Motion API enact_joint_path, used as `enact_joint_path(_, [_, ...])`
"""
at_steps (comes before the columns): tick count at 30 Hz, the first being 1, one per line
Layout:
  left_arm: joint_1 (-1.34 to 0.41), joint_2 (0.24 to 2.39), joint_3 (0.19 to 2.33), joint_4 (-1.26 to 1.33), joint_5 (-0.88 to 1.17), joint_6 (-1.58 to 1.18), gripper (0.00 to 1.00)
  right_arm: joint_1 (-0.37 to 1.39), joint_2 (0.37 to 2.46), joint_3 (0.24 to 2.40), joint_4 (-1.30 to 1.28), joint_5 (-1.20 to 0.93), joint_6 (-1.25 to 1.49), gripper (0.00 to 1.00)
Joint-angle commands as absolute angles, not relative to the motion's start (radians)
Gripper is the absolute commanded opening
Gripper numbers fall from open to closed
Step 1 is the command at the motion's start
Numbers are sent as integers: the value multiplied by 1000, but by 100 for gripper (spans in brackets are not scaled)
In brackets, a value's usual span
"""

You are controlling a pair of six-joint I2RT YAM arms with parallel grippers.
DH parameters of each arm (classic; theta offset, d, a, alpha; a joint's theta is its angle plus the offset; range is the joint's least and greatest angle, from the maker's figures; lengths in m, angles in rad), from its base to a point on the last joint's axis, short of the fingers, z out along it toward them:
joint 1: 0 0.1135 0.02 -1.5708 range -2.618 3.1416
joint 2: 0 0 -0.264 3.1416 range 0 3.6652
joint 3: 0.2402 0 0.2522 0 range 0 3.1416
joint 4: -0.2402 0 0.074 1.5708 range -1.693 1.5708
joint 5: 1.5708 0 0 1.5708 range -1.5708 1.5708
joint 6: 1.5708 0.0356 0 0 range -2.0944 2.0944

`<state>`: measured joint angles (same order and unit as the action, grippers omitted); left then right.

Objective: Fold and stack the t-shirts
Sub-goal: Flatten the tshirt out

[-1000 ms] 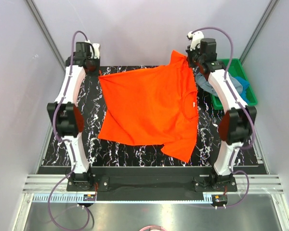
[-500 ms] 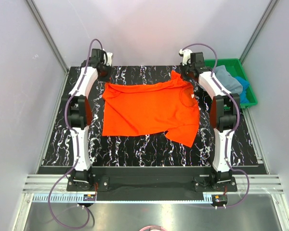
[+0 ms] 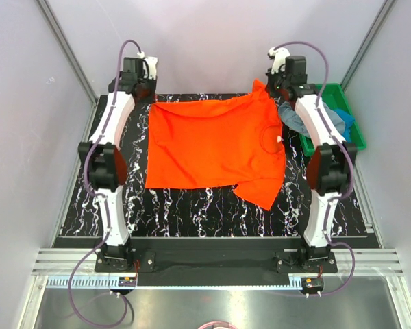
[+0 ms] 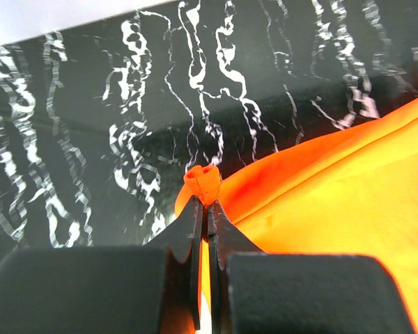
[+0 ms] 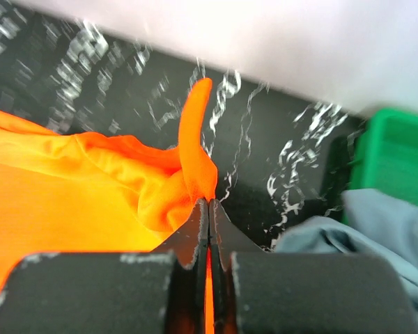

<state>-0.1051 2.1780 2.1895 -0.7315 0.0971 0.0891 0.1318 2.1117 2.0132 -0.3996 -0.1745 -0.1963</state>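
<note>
Orange cloth, item one: I log the orange t-shirt point(image 3: 216, 147) spread open over the middle of the black marbled table point(image 3: 192, 209). It is held at its two far corners, and one sleeve points toward the near right.

Item two: left gripper point(image 4: 207, 202), at the shirt's far-left corner. On my wrist view its jaws are pressed together, with only a small bunched tip of orange fabric pinched between them and poking out past the fingertips.

Item three: right gripper point(image 5: 209, 203), at the far-right corner. Its jaws are likewise clamped flat on a fold of the same shirt, and a tongue of orange cloth stands up beyond the tips.

Item four: green tray point(image 3: 359, 133), at the table's far right, just beside the right arm.

Item five: grey-blue t-shirt point(image 3: 298, 120), crumpled, partly in the tray and hanging over its left edge toward the table.

Item six: bright blue t-shirt point(image 3: 346, 120), bunched in the tray against the grey-blue one. I cannot tell more of its shape.
</note>
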Motion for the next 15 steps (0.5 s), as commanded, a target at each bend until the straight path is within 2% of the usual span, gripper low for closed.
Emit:
enact_joint_path(1, [-104, 1945, 2131, -712, 118, 81, 0, 129, 1867, 2004, -394, -187, -152, 0])
enact_joint_path(3, [-104, 1830, 2074, -736, 147, 71, 0, 130, 1749, 1941, -426, -202, -132, 0])
enact_joint_path(6, [-104, 1648, 1898, -713, 175, 55, 0, 130, 1561, 1809, -448, -218, -123, 0])
enact_joint_path(9, [-106, 1465, 1636, -677, 183, 15, 0, 129, 1375, 1663, -500, -225, -82, 0])
enact_joint_path(15, [-115, 1162, 1324, -641, 181, 29, 0, 129, 1070, 1438, -621, -273, -26, 0])
